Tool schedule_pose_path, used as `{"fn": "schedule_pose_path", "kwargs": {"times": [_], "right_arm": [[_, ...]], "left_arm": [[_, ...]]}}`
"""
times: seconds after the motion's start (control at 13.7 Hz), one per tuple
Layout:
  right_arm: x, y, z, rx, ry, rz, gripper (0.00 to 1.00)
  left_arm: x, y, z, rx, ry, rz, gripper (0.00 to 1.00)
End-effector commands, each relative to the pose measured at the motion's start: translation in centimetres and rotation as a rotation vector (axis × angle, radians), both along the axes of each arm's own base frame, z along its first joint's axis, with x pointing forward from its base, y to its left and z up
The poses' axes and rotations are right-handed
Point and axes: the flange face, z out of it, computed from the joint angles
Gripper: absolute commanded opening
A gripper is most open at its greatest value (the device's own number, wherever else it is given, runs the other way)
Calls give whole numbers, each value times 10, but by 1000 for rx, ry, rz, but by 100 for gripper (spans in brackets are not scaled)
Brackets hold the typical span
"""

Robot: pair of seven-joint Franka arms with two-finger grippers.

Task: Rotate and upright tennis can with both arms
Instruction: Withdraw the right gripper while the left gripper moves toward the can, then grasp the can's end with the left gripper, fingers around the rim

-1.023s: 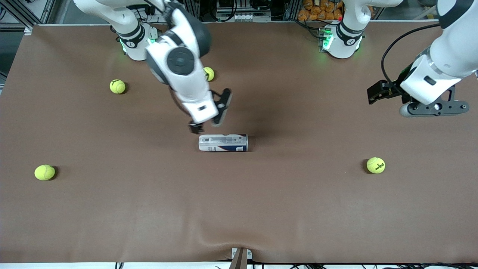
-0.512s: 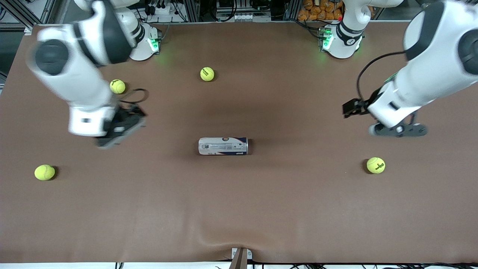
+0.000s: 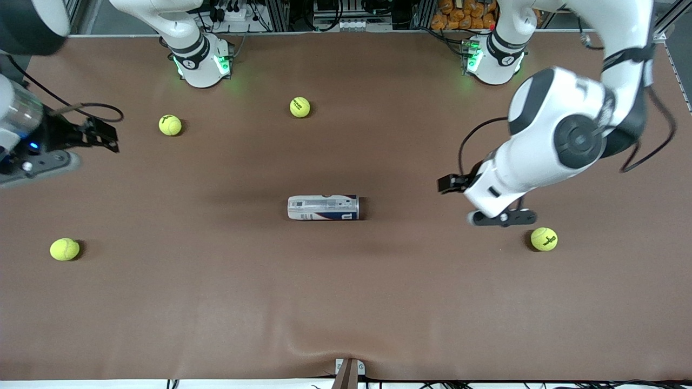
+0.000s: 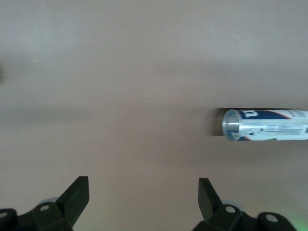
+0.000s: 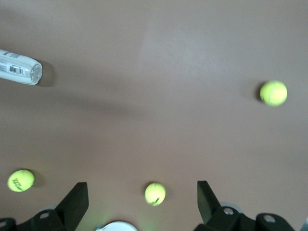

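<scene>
The tennis can [image 3: 323, 208] lies on its side in the middle of the brown table, and nothing touches it. My left gripper [image 3: 501, 218] hangs over the table between the can and a tennis ball [image 3: 544, 239], toward the left arm's end. In the left wrist view the gripper [image 4: 143, 193] is open and empty, and the can's rimmed end [image 4: 263, 125] shows well apart from it. My right gripper [image 3: 37, 164] is high over the table at the right arm's end. The right wrist view shows it [image 5: 142, 199] open and empty, with the can's end [image 5: 21, 68] far off.
Three more tennis balls lie on the table [image 3: 378, 302]: one [image 3: 300, 107] and another [image 3: 170, 125] near the right arm's base, and one [image 3: 64, 249] at the right arm's end, nearer the camera. A small bracket [image 3: 348, 370] sits at the near table edge.
The right arm swung away from the can, out to its own end of the table. The left arm came in from its end toward the can. The can stayed lying in place.
</scene>
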Motion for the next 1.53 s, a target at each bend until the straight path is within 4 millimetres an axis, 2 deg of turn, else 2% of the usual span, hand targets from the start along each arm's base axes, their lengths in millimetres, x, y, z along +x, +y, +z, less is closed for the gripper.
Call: {"fn": "schedule_pose_path", "kwargs": {"times": [0.0, 0.07, 0.22, 0.37, 0.66, 0.8, 0.95, 1.1, 1.24, 1.46], "right_arm": [[-24, -6, 44, 5, -38, -161, 100], [-35, -13, 57, 6, -52, -177, 100], [-35, -29, 60, 12, -62, -208, 100], [-33, -33, 60, 66, -63, -230, 100], [-36, -47, 82, 69, -106, -269, 100], [-37, -50, 81, 62, -99, -350, 100], [-39, -56, 81, 48, -92, -387, 100], [-40, -63, 82, 48, -87, -402, 100], [-40, -63, 82, 54, -87, -395, 100], [-40, -62, 81, 59, -80, -388, 100]], "left_arm": [[10, -21, -26, -87, -5, 28, 100], [12, -28, -38, -117, 0, 23, 100], [17, -32, -59, -219, 37, 32, 100], [21, -25, -84, -321, 69, 33, 100], [14, -19, -139, -538, 95, 79, 100], [5, -19, -161, -627, 124, 123, 100], [0, -8, -185, -716, 135, 165, 100], [-12, -8, -215, -832, 132, 187, 100], [-20, -11, -239, -919, 118, 220, 100], [-24, -17, -262, -986, 99, 248, 100]]}}
